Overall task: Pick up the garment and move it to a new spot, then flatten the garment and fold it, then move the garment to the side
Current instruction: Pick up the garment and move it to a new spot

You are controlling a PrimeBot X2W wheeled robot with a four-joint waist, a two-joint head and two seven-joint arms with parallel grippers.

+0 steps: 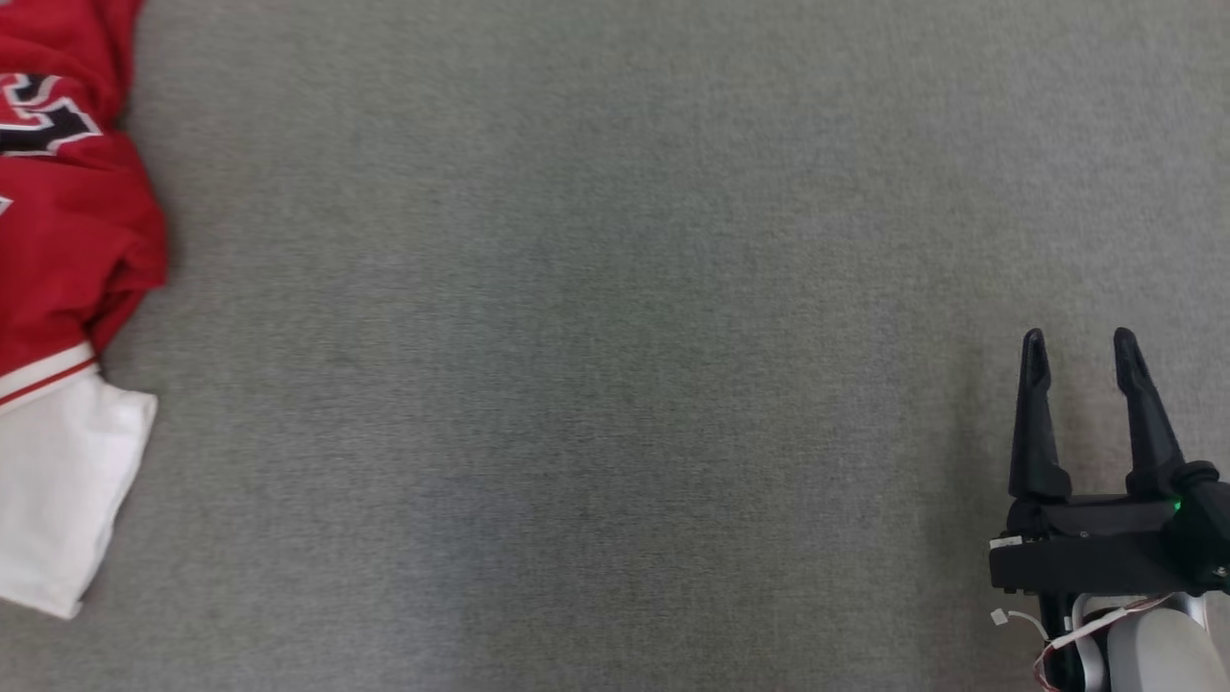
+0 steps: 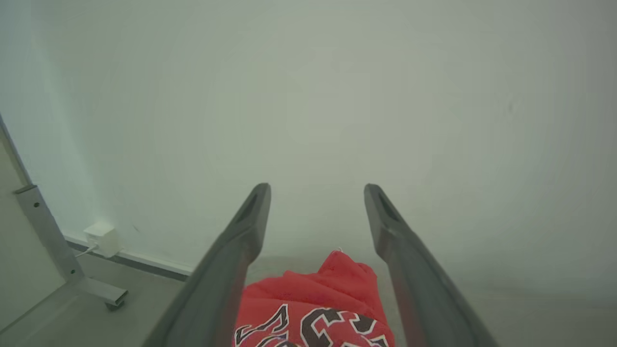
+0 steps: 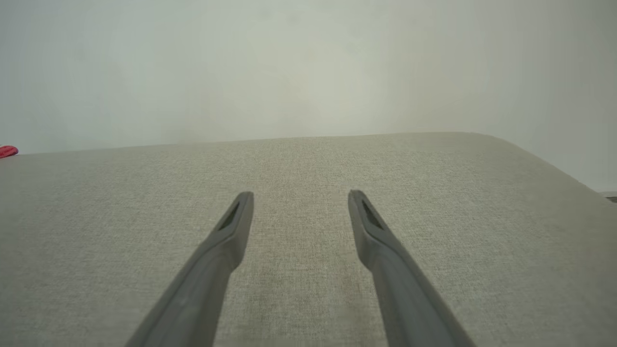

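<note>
Item one: my right fingers (image 1: 1036, 423), low right, spread and empty, moving over bare grey counter (image 1: 615, 384), clear of the work. Item two: my left fingers (image 2: 243, 241), spread and empty, poised above the garment (image 1: 72, 240). I judge that arm best placed to pick it up. Item three: garment, red and white, crumpled at the counter's left edge, not yet lifted.

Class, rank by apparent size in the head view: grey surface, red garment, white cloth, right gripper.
1. grey surface
2. red garment
3. white cloth and right gripper: too alike to rank
</note>
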